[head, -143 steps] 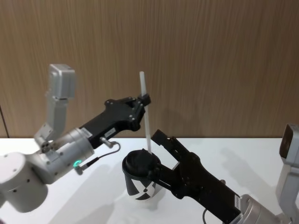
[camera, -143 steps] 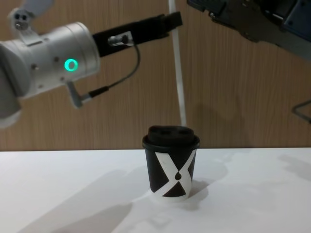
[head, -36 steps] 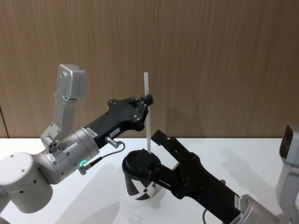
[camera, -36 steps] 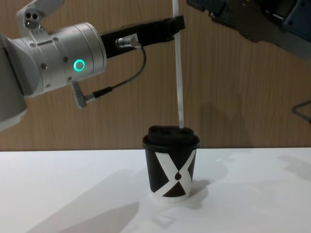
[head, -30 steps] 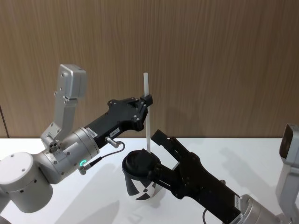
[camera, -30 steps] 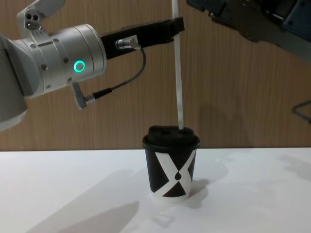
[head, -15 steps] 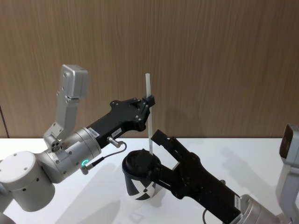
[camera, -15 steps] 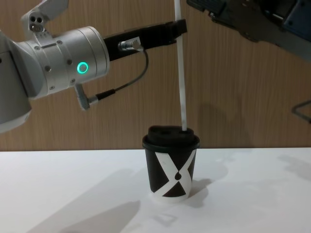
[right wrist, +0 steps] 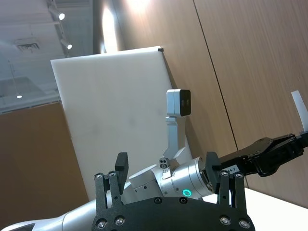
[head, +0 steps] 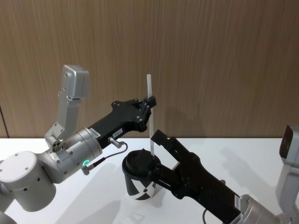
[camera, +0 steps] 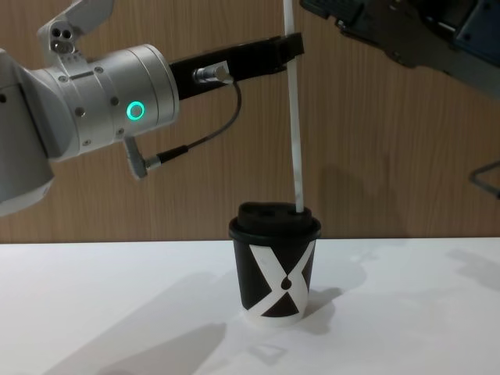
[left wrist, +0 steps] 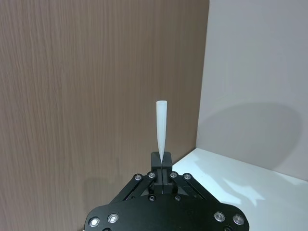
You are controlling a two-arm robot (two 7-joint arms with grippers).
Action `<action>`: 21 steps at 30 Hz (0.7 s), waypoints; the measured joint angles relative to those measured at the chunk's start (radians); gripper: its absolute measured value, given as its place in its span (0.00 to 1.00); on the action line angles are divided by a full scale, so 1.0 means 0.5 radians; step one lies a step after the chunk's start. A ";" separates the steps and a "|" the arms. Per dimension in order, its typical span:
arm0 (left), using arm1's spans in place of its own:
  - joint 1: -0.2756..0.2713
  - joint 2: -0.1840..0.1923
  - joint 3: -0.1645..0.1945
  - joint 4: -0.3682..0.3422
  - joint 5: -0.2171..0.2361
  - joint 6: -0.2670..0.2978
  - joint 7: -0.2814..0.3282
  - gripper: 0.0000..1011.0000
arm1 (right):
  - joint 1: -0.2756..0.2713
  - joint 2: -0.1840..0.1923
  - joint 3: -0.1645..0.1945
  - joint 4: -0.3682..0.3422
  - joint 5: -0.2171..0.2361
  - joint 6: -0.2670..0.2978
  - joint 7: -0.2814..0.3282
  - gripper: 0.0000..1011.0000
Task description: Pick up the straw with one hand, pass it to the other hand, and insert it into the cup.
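Your left gripper is clamped high on the thin white straw, so its tip meets the lidded black paper cup.

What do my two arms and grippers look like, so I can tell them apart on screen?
The left arm is silver-white with a green ring light, a thin grey cable and a metal plug; the left gripper is long, black, with a white label. The right arm is silver-grey too; the right gripper is flat, black, unlabelled.
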 joint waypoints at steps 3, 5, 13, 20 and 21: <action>0.002 0.002 0.001 0.000 0.001 0.000 0.000 0.00 | 0.000 0.000 0.000 0.000 0.000 0.000 0.000 0.99; 0.003 0.004 0.001 -0.001 0.001 0.000 0.000 0.00 | 0.000 0.000 0.000 0.000 0.000 0.000 0.000 0.99; 0.006 0.005 0.003 0.003 0.001 -0.002 -0.004 0.00 | 0.000 0.000 0.000 0.000 0.000 0.000 0.000 0.99; 0.003 -0.001 0.012 0.030 -0.001 -0.002 -0.010 0.00 | 0.000 0.000 0.000 0.000 0.000 0.000 0.000 0.99; 0.003 -0.002 0.012 0.032 0.000 -0.002 -0.010 0.00 | 0.000 0.000 0.000 0.000 0.000 0.000 0.000 0.99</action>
